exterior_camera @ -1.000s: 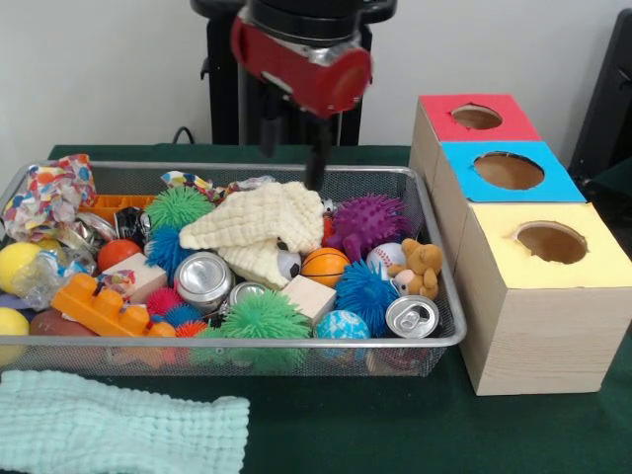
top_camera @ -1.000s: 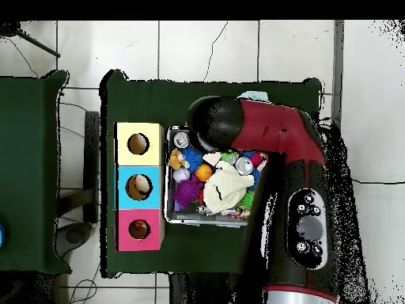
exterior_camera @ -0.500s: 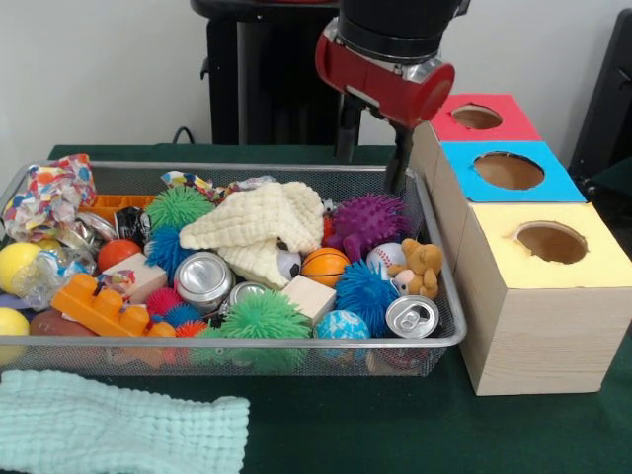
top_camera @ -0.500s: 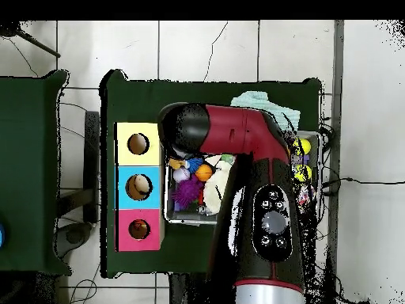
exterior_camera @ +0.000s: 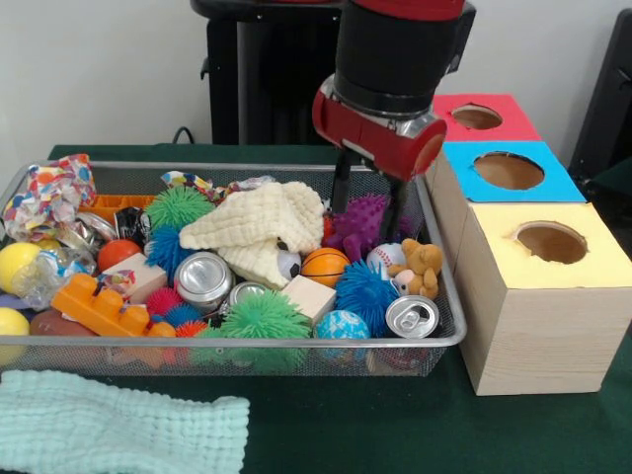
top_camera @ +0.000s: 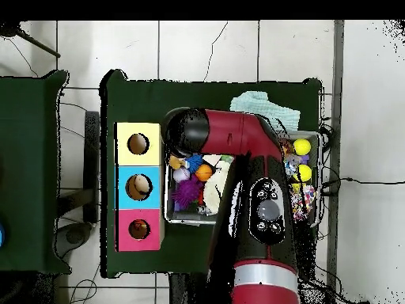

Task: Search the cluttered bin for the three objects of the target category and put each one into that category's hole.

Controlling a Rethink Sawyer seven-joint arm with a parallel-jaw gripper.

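A wire bin (exterior_camera: 434, 247) packed with toys, cans and a cream cloth (exterior_camera: 259, 229) leaves no bare floor. Three box holes (exterior_camera: 550, 241) beside it stand unobstructed from above.

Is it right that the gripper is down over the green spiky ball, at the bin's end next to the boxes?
Not quite. The two views show the gripper above the blue spiky ball, not a green one. The rest holds: that is the bin's end next to the boxes.
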